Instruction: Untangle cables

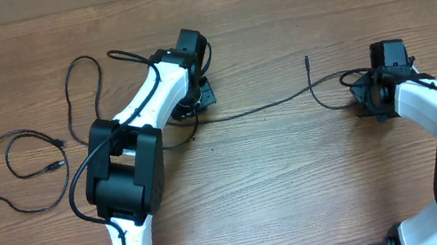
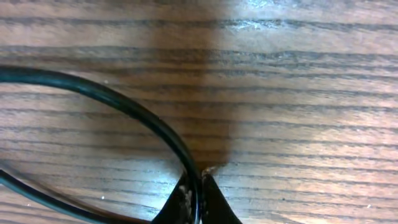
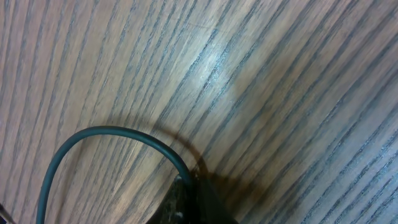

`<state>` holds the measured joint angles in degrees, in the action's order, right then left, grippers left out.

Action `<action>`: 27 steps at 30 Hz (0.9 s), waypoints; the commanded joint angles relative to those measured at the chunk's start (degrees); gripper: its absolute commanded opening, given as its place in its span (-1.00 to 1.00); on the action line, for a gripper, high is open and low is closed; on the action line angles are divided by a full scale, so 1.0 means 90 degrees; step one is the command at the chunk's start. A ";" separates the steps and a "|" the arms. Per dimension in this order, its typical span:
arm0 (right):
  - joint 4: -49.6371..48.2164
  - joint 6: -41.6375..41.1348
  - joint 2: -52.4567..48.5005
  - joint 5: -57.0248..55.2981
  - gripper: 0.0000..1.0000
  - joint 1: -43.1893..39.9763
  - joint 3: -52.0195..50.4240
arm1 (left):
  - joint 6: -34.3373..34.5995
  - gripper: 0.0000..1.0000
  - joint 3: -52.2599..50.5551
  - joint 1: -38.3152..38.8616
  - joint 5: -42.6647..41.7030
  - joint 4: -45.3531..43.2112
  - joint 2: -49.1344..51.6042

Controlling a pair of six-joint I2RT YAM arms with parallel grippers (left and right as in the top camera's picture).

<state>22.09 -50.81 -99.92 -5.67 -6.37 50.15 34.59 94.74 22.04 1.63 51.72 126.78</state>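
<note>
Overhead: thin black cables (image 1: 253, 111) in loose loops across grained wooden table (image 1: 301, 180).

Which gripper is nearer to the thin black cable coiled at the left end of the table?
Left. The left gripper is to the right of the thin black coiled cable; the right gripper is farther right, across the wooden table.
</note>
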 commanded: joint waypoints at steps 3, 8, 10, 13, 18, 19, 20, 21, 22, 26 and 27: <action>0.0189 -0.0024 -0.0437 0.0367 -0.90 0.0085 -0.0347 | 0.0007 -0.92 0.0007 -0.0170 0.0029 0.0257 -0.0005; 0.0187 -0.0024 -0.0437 0.0367 -0.90 0.0085 -0.0347 | -0.0459 -0.91 0.0644 -0.0500 -0.0226 0.0792 -0.0024; 0.0189 -0.0024 -0.0437 0.0367 -0.90 0.0083 -0.0347 | -0.0612 -0.92 0.0918 -0.0641 -0.0357 0.1054 -0.0024; 0.0199 -0.0022 -0.0437 0.0367 -0.90 0.0085 -0.0347 | -0.0794 -0.91 0.1124 -0.0869 -0.0398 0.1362 -0.0024; 0.0194 -0.0024 -0.0437 0.0367 -0.90 0.0085 -0.0347 | -0.1151 -0.91 0.1083 -0.1178 -0.0391 0.1763 -0.0017; 0.0187 -0.0024 -0.0437 0.0367 -0.90 0.0085 -0.0347 | -0.1207 -0.92 0.1047 -0.1214 -0.0393 0.1802 -0.0017; 0.0175 -0.0024 -0.0437 0.0367 -0.90 0.0085 -0.0347 | -0.1265 -0.92 0.1001 -0.1246 -0.0393 0.1831 -0.0015; 0.0170 -0.0024 -0.0437 0.0367 -0.90 0.0085 -0.0347 | -0.1309 -0.91 0.0954 -0.1265 -0.0391 0.1851 -0.0015; 0.0170 -0.0024 -0.0437 0.0367 -0.90 0.0085 -0.0347 | -0.1331 -0.92 0.0886 -0.1277 -0.0391 0.1853 -0.0012; 0.0175 -0.0024 -0.0437 0.0367 -0.90 0.0085 -0.0347 | -0.1348 -0.91 0.0505 -0.1275 -0.0272 0.1698 -0.0012; 0.0175 -0.0024 -0.0437 0.0369 -0.90 0.0085 -0.0347 | -0.1348 -0.91 0.0374 -0.1275 -0.0270 0.1574 -0.0012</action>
<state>22.09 -50.78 -99.92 -5.61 -6.37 50.15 24.08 101.16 10.41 -1.28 67.11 126.78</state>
